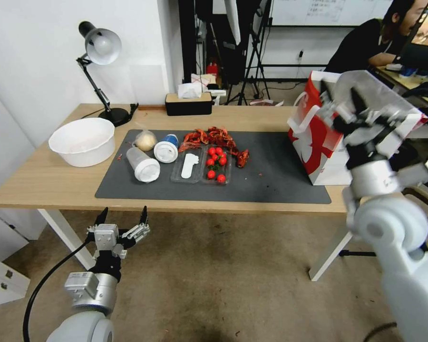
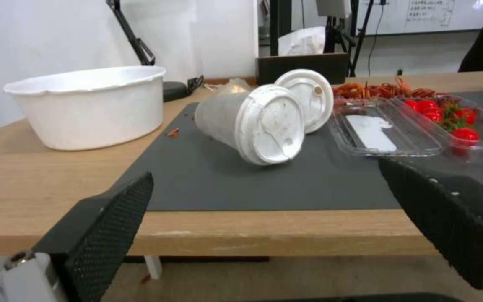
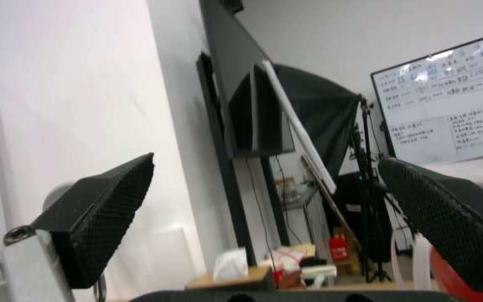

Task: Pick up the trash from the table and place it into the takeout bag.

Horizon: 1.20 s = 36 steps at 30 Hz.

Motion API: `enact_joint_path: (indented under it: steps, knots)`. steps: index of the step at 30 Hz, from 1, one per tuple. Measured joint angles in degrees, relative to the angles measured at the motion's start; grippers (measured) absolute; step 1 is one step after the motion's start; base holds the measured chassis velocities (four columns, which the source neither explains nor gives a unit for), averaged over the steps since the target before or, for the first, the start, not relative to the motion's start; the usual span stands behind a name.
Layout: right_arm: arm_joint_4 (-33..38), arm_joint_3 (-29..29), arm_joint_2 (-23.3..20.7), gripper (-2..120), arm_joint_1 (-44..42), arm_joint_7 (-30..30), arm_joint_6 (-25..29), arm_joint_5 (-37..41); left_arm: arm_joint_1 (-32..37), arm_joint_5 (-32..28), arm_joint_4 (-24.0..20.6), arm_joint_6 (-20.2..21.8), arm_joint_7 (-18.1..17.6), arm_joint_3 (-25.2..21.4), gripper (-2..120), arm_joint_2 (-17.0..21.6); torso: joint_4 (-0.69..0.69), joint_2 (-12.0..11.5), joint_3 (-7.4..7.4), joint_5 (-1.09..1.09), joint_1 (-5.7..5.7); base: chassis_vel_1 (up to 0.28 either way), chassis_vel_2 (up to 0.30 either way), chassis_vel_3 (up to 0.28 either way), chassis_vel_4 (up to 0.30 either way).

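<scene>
A: Where's the trash? The clear cup (image 1: pixel 142 165) lies on its side on the mat (image 1: pixel 271 183), towards the mat's left front corner, lid facing the table's front edge. The blue-white cup (image 1: pixel 167 148) is just behind it, and in the left wrist view their lids look to overlap. The small bag (image 1: pixel 145 140) sits near the mat's back left corner.

B: What could go wrong?

A: I'd say the clear cup rolls. It's round and lying down, so a finger nudging one side could send it towards the tomato tray (image 1: pixel 217 167) or into the blue-white cup. Its wall looks thin, so a hard squeeze might buckle it or pop the lid.

B: And the grippers?

A: The left gripper (image 1: pixel 122 219) is held level in front of the table's front edge, a little above the table top, jaws spread wide, holding and touching nothing. The right gripper (image 1: pixel 341 105) is raised over the bag (image 1: pixel 314 142) at the table's right end, jaws also parted and empty.
</scene>
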Motion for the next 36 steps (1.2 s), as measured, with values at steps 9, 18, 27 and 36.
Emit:
enact_joint_path:
  steps: [9,18,27,36]
  knots:
    - [3.06,-3.82,1.48,100,-15.71,-4.11,5.44,-14.94,0.22,-0.42,0.14,-1.07,-0.01,-0.18,100,0.45,0.01,0.00,0.00,0.00,0.00,0.000,0.000,0.000,0.000]
    - [1.11,-4.61,4.65,100,-32.06,5.24,11.22,-30.52,-0.20,-0.82,1.22,-1.51,-0.09,-0.29,100,0.67,0.00,0.00,0.00,-0.01,0.00,0.000,0.000,0.000,0.000]
    - [-5.19,-6.83,6.71,100,-35.53,7.39,15.99,-34.45,-0.32,-0.94,1.52,-1.77,-0.11,-0.16,100,0.73,0.00,0.00,0.00,0.00,0.00,0.000,0.000,0.000,0.000]
    - [-6.89,-7.74,7.93,100,-35.41,7.56,16.59,-35.97,-0.22,-1.10,1.49,-1.86,-0.15,-0.24,100,1.28,0.01,-0.01,0.00,0.00,0.00,0.000,0.000,0.000,0.000]
